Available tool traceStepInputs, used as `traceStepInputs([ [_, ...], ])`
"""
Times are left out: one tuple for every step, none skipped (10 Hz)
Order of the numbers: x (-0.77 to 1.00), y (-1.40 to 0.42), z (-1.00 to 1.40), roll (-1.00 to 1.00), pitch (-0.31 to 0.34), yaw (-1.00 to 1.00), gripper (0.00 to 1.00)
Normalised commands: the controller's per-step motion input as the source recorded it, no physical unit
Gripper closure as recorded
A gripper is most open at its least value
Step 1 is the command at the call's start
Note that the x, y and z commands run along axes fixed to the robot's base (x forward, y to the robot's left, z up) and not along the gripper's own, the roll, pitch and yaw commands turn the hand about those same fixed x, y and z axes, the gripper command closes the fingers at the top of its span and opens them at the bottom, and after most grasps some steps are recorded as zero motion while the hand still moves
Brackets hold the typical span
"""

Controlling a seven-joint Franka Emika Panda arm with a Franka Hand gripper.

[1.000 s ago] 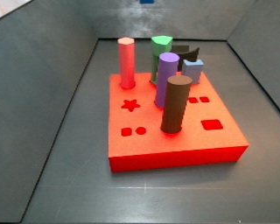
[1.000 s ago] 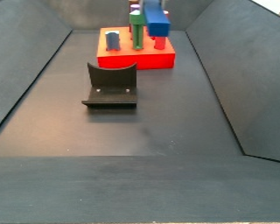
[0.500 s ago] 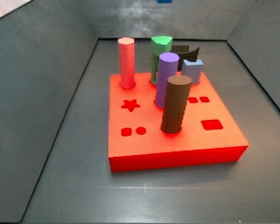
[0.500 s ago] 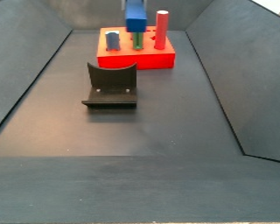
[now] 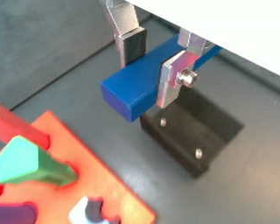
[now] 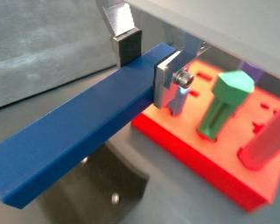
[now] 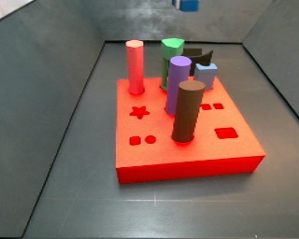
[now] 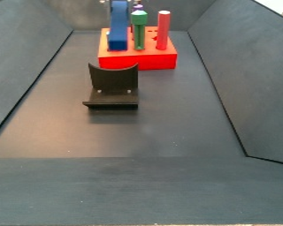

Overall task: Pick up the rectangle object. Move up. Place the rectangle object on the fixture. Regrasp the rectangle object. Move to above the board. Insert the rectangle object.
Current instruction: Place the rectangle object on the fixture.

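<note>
My gripper [image 5: 154,63] is shut on the rectangle object [image 5: 136,87], a dark blue bar clamped between both pads. In a wrist view the long rectangle object [image 6: 73,140] juts far out past the gripper [image 6: 149,66]. In a side view the rectangle object [image 8: 117,18] hangs roughly level, high in the air in front of the board [image 8: 138,60]; only its tip [image 7: 187,5] shows in a side view. The red board [image 7: 190,159] lies low with its holes open. The fixture [image 8: 112,86] stands on the floor, and it shows beneath the bar [image 5: 201,131].
Tall pegs stand on the board: red [image 7: 135,65], green [image 7: 174,47], purple [image 7: 178,75] and brown [image 7: 189,110], with a pale blue block [image 7: 207,70] behind. Grey sloping walls enclose the dark floor [image 8: 144,132].
The gripper has carried the blue bar sideways, away from over the board's pegs and towards the line of the fixture. Board, pegs and fixture have not moved.
</note>
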Motion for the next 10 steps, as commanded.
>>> traceStepInputs([
  [0.29,0.03,-0.04,-1.0,0.092,-0.09,1.0],
  [0.15,0.04,-0.03,-1.0,0.102,-0.09,1.0],
  [0.07,0.04,-0.03,-1.0,0.103,-0.1,1.0],
  [0.04,0.04,-0.01,-1.0,0.096,-0.11,1.0],
  [0.05,0.03,-0.01,-1.0,0.096,-0.12,1.0],
  [0.06,0.03,-0.02,-1.0,0.105,-0.13,1.0],
  [0.08,0.04,-0.02,-1.0,0.116,-0.15,1.0],
  [0.08,0.04,-0.02,-1.0,0.118,-0.17,1.0],
  [0.07,0.04,-0.01,-0.99,0.107,-0.2,1.0],
  [0.07,0.04,-0.01,-0.79,0.072,-0.2,1.0],
])
